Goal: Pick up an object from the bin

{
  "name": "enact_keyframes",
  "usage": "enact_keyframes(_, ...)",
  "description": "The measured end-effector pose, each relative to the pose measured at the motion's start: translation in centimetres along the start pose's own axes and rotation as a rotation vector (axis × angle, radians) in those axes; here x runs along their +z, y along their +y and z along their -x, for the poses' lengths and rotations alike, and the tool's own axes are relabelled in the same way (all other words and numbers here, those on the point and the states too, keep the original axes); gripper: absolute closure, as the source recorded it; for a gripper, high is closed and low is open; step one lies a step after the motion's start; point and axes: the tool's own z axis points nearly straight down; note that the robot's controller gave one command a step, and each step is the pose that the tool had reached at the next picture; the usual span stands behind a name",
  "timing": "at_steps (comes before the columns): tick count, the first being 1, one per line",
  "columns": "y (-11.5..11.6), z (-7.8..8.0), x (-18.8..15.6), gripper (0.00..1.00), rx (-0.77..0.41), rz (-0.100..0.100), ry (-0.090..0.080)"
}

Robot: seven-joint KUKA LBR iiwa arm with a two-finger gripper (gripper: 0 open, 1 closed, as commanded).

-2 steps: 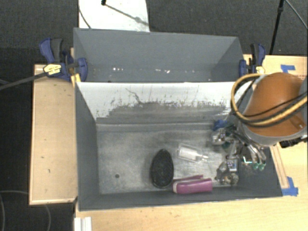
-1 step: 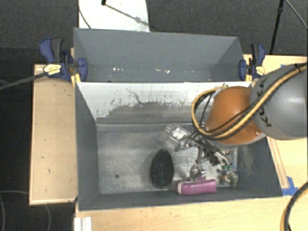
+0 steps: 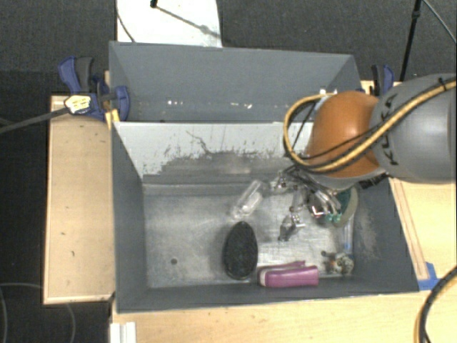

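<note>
Right of the bin's (image 3: pixel 130 213) middle, my fingers (image 3: pixel 288 229), apart or together I cannot tell, hang between the clear plastic piece (image 3: pixel 246 199) and the pink marker (image 3: pixel 289 275) along the front edge, so I should centre squarely over one before descending.

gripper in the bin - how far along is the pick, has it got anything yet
Done: the gripper is down inside the bin, over the floor's right middle. In hand: nothing visibly; the clear plastic piece, black oval thing and pink bar nearest it all lie on the floor. Left: grasping one thing and lifting it out.
</note>
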Motion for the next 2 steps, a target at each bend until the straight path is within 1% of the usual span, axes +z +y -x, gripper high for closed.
enact_keyframes(1, 4.6, -4.5, -4.4, 0.00, -0.115, 0.002, 0.006)
enact_keyframes(2, 8.8, -3.2, 3.8, 0.00, -0.389, 0.003, -0.002)
